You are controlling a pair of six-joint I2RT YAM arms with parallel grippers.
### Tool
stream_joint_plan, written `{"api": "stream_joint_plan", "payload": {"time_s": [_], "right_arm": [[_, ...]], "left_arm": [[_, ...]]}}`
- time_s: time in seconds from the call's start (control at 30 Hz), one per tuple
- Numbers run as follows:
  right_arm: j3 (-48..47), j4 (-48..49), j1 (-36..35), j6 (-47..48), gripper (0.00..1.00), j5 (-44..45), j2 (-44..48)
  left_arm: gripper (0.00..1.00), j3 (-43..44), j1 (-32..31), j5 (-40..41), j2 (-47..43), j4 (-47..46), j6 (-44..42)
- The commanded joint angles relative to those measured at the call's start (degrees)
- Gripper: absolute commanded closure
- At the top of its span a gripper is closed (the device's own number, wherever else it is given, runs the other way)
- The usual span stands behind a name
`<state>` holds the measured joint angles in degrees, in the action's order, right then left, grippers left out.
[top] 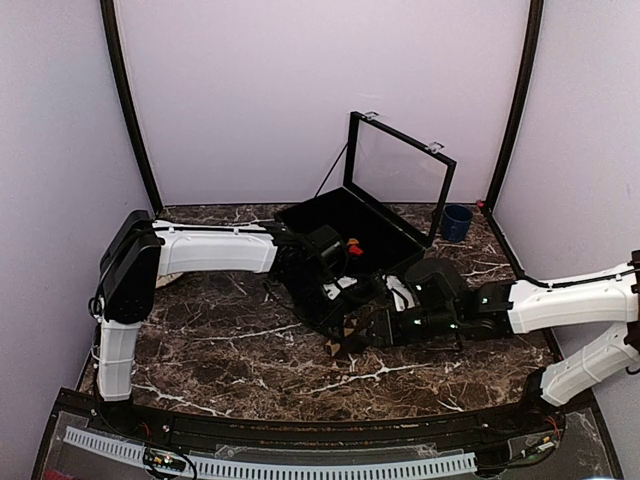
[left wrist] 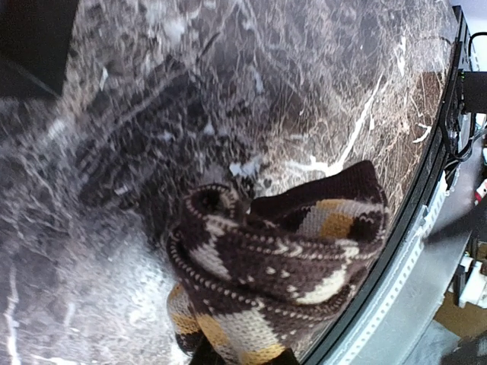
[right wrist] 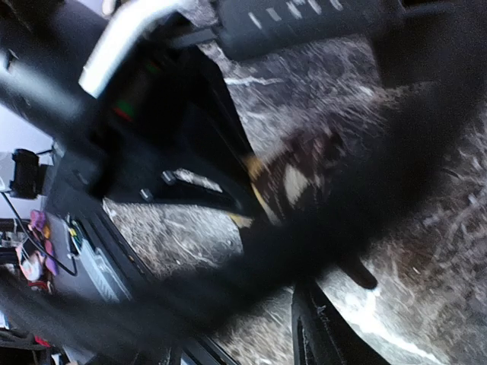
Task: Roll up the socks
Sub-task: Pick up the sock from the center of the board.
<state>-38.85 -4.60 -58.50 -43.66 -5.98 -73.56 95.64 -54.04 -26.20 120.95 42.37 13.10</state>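
A: Scene?
B: Dark marble-pattern table [top: 200, 350], with a black open case with glass lid [top: 330, 222] at the back.
A: Socks?
B: Black tan-diamond argyle sock [left wrist: 274, 266] is bunched mid-table, left gripper [top: 338, 308] clamped on it. Right gripper [top: 372, 326] is just beside it. Its wrist view is blurred, but its jaws are open; can't tell just how far, or whether they're moving. Small blue cup [top: 457, 222] sits right of the case. Red-orange fabric patch [top: 353, 247] is inside the case.

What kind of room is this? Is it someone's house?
Probably a robot test booth, not a house: lilac walls close in a marble-patterned table, a left arm and a right arm stand at its near edge, and a white cable strip runs along the front.
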Motion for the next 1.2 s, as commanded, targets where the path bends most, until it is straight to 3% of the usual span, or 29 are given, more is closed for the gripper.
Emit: {"api": "stream_joint_plan", "payload": {"time_s": [0.0,0.23,0.63,1.17], "right_arm": [[-3.6,6.6,-1.2,-2.5,0.56,0.3,-3.4],[-6.6,8.0,-1.7,-5.7,0.62,-0.6,-8.5],[-9.2,6.3,-2.1,-7.8,0.67,-0.7,-12.8],[-10.7,6.2,-2.0,-8.6,0.69,5.0,-14.8]], "left_arm": [[1.00,-1.8,0.5,-2.8,-1.0,-0.7,3.7],[1.00,-5.4,2.1,-5.0,-3.0,-5.1,8.1],[1.00,-14.9,6.3,-11.8,-9.4,-20.6,21.5],[1.00,-17.2,6.5,-13.8,-11.4,-21.5,22.3]]}}
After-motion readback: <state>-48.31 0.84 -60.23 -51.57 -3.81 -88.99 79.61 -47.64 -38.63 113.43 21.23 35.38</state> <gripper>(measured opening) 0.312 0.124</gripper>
